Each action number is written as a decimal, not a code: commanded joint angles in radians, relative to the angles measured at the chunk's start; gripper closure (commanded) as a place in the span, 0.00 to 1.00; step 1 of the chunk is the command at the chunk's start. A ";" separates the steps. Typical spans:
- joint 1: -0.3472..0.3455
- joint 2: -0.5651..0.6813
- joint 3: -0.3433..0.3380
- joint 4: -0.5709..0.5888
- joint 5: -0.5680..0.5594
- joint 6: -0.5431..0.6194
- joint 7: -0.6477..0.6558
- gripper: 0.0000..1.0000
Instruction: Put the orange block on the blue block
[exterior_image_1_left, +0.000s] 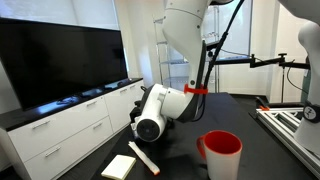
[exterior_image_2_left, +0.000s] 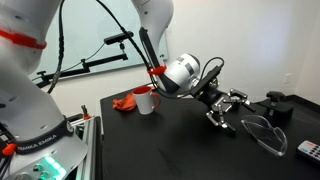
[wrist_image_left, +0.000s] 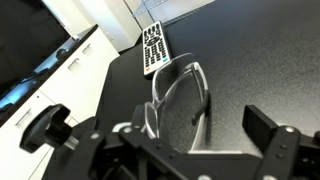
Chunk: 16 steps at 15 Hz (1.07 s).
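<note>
Neither the orange block nor the blue block shows in any view. My gripper (exterior_image_2_left: 226, 112) hangs low over the black table, to the right of the red cup (exterior_image_2_left: 146, 100). In the wrist view the gripper (wrist_image_left: 200, 128) is open and empty, its fingers spread either side of a pair of clear safety glasses (wrist_image_left: 180, 95) lying on the table. In an exterior view the arm's white wrist (exterior_image_1_left: 151, 124) hides the gripper.
A red cup (exterior_image_1_left: 222, 152), a pale yellow flat pad (exterior_image_1_left: 118, 166) and a white stick with a red-orange end (exterior_image_1_left: 143, 157) lie on the table. A remote (wrist_image_left: 152, 47) lies beyond the glasses (exterior_image_2_left: 262, 133). A black knobbed object (exterior_image_2_left: 276, 105) stands near the table's edge.
</note>
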 joint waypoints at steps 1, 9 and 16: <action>-0.018 -0.050 -0.003 -0.022 0.025 0.019 -0.005 0.00; -0.041 -0.123 -0.006 -0.062 0.052 0.060 0.007 0.00; -0.110 -0.364 -0.001 -0.131 0.408 0.163 -0.112 0.00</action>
